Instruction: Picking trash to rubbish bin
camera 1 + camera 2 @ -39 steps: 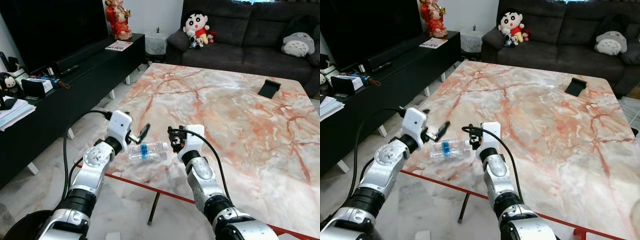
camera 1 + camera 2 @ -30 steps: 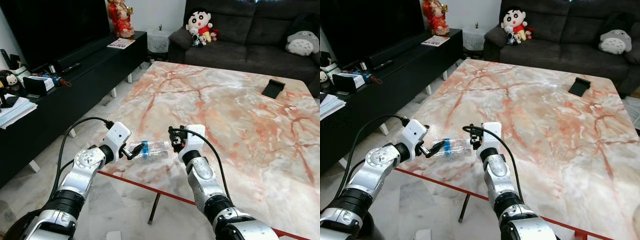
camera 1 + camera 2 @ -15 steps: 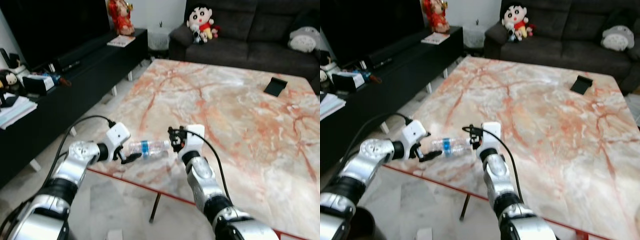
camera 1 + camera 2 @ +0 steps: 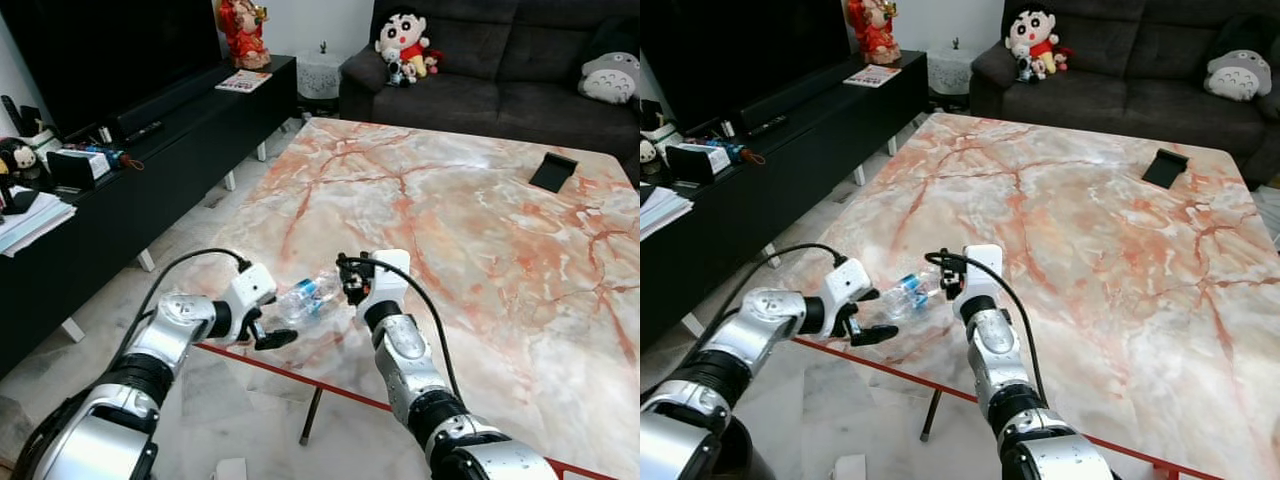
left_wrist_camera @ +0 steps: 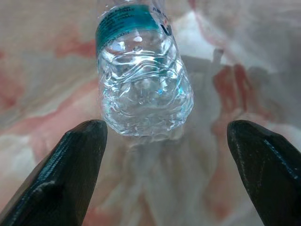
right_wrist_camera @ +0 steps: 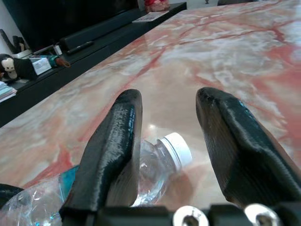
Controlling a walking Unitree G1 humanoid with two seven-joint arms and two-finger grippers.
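Plastic bottle (image 4: 308,296) lies on marble surface (image 4: 480,230), base between spread left fingers (image 5: 70,165), nothing gripped yet. Right gripper (image 6: 164,141) fingers open near cap, not holding it. Left gripper (image 4: 270,330) lined up for grasp.

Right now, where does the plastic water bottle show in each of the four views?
Left eye view: plastic water bottle at the marble table's near edge, between both claws.
Right eye view: same spot.
Left wrist view: its base top centre.
Right wrist view: white cap low centre.
Shared landmark: the marble table.
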